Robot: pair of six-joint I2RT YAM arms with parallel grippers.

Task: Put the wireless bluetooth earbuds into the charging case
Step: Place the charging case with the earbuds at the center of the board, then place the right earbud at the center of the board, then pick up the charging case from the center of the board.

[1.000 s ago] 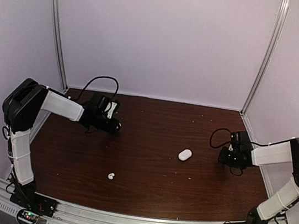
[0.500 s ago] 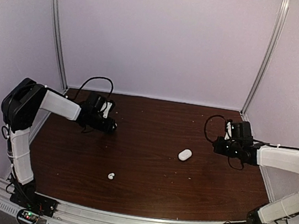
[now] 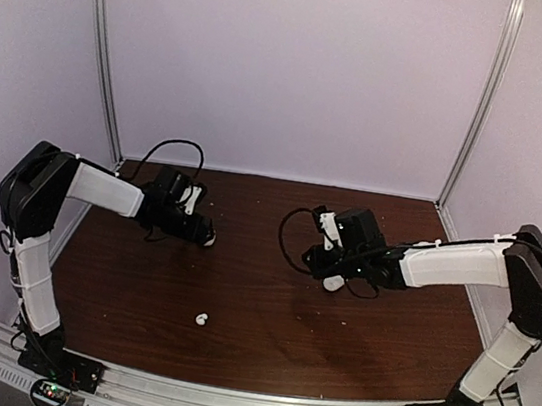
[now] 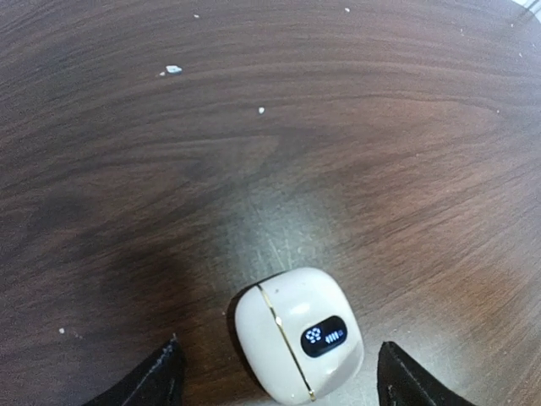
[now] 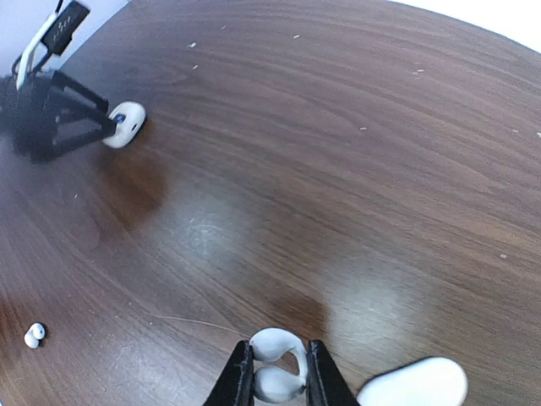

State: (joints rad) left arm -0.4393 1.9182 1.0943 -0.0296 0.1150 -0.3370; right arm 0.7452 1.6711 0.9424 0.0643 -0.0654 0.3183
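Observation:
My left gripper (image 4: 277, 347) (image 3: 199, 229) stands open at the far left. A shut white charging case (image 4: 298, 334) (image 3: 208, 240) with a gold seam and a small lit display lies on the wood between its fingers, touching neither. My right gripper (image 5: 279, 348) (image 3: 328, 265) is shut on a glossy white earbud (image 5: 275, 345), with a second rounded white part just below it; whether that is one earbud or two I cannot tell. It hovers just left of a second white case (image 5: 414, 385) (image 3: 334, 283). Another earbud (image 3: 201, 319) (image 5: 34, 335) lies loose at the near left.
The dark wooden table (image 3: 263, 333) carries small pale specks. Aluminium posts (image 3: 106, 49) stand at the back corners before pale walls. A black cable (image 3: 173, 149) loops behind the left wrist and another (image 3: 292, 231) behind the right.
My right arm has swung left from the right edge to the case in the middle, still shut. My left gripper has opened and let go of its case, which now lies uncovered.

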